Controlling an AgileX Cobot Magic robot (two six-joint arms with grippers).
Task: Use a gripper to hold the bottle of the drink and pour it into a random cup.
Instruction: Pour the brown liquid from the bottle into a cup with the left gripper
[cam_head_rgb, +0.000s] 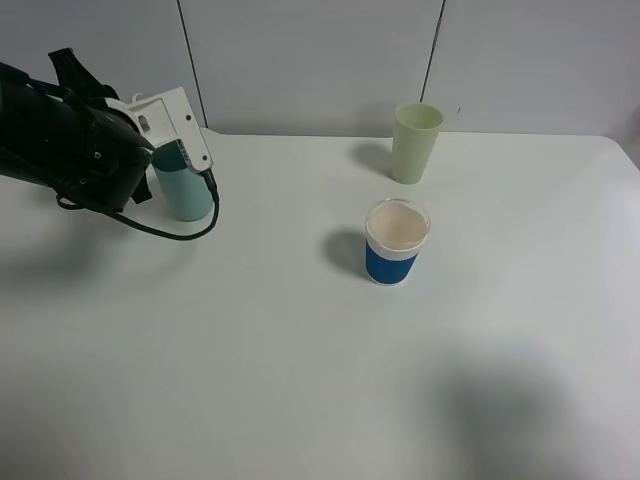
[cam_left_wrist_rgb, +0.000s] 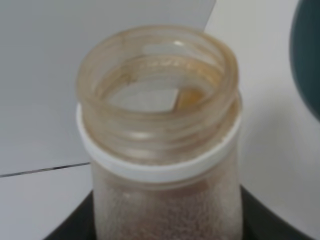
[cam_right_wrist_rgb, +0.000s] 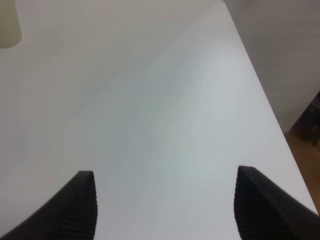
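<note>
My left gripper (cam_head_rgb: 178, 140), a white head on a thick black body, is at the back left of the table and is shut on the bottle (cam_left_wrist_rgb: 160, 125). The left wrist view shows the bottle's wide open neck close up, with brownish drink (cam_left_wrist_rgb: 165, 210) showing through its translucent body. In the exterior view the bottle is hidden behind the gripper head. The teal cup (cam_head_rgb: 185, 192) stands upright right beside and below the gripper; its dark rim also shows in the left wrist view (cam_left_wrist_rgb: 307, 60). My right gripper (cam_right_wrist_rgb: 165, 200) is open and empty above bare table.
A pale yellow-green tumbler (cam_head_rgb: 415, 142) stands at the back middle and also shows in the right wrist view (cam_right_wrist_rgb: 9, 25). A white cup with a blue band (cam_head_rgb: 396, 242) stands mid-table. The table's right edge (cam_right_wrist_rgb: 270, 100) is near my right gripper.
</note>
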